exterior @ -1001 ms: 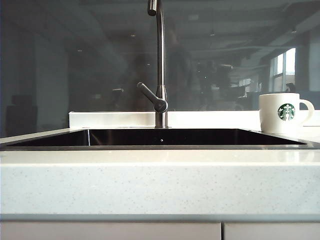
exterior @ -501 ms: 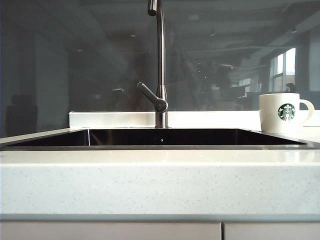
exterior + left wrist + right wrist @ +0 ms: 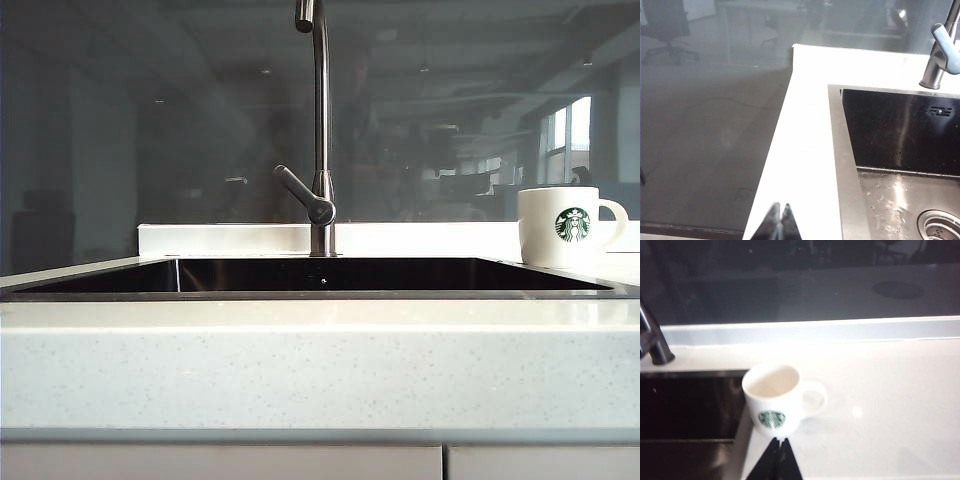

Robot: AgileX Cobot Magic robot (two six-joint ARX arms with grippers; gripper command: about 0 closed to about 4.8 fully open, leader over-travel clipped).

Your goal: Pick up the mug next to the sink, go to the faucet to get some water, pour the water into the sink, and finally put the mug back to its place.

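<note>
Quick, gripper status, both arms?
Left gripper: closed, empty, above the counter beside the sink.
Right gripper: closed, empty, short of the mug.

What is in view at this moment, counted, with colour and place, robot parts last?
mug: one, white with a green round logo, upright and empty on the counter just past the sink's right end, handle pointing away from the sink.
sink: one, dark glossy basin with a thin steel rim, set into the counter.
faucet: one, brushed steel, tall pipe behind the sink, lever angled to the left.
counter: one, pale speckled, around the sink.
left gripper: one, dark, jaws shut, above the counter by the sink's left end.
right gripper: one, dark, jaws shut, short of the mug, holding nothing.
</note>
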